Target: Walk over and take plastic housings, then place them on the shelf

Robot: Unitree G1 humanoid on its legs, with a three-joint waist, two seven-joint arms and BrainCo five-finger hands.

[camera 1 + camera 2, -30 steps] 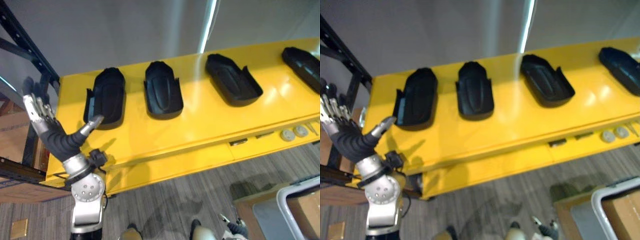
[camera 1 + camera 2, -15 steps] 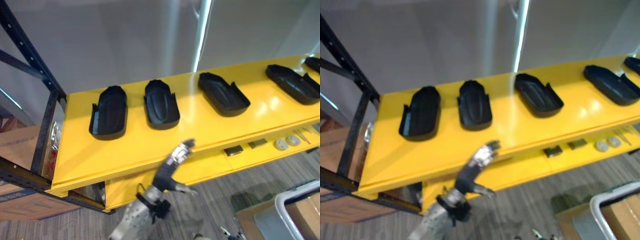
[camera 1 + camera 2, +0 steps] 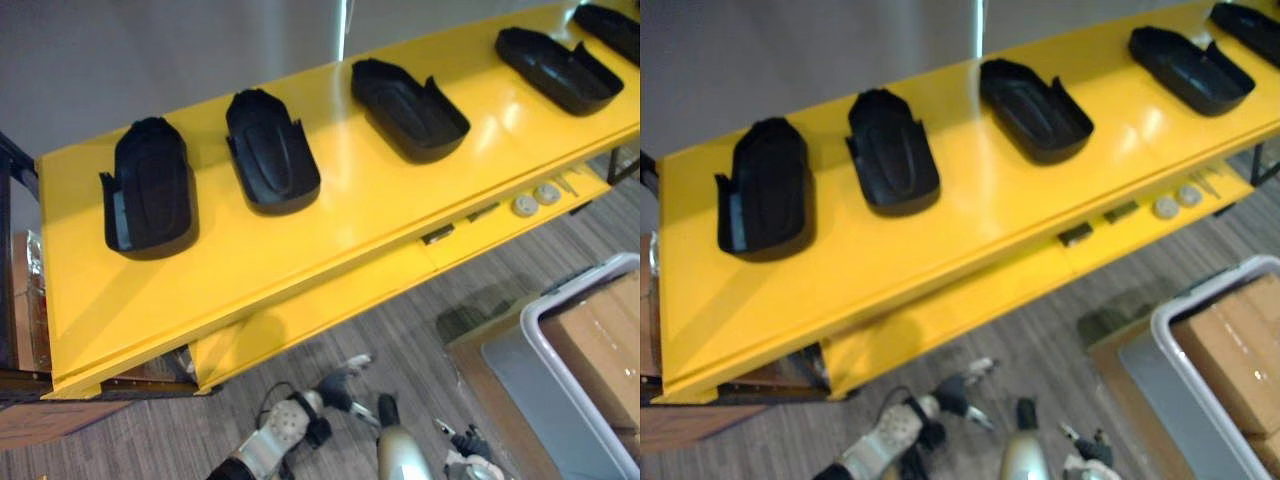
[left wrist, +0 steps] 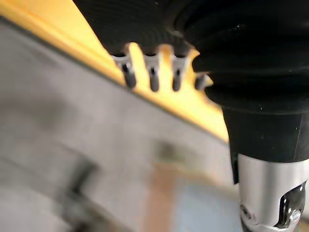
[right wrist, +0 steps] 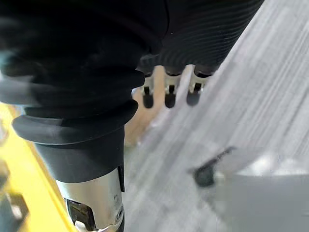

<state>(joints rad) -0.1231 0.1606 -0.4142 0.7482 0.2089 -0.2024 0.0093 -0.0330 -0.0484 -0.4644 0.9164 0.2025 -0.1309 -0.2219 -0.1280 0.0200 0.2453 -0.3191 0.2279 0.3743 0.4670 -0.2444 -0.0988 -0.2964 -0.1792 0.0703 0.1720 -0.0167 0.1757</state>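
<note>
Five black plastic housings (image 3: 272, 165) lie in a single row on the top board of the yellow shelf (image 3: 330, 215), running from its left end to its right end. The fifth housing (image 3: 612, 25) is cut off at the right end. On the shelf's lower board (image 3: 320, 305), near its right end, lie two pale round discs (image 3: 524, 205) side by side and two small dark flat pieces (image 3: 437, 235). One grey bin (image 3: 578, 288) stands on the floor, holding at least one cardboard box (image 3: 600, 340).
</note>
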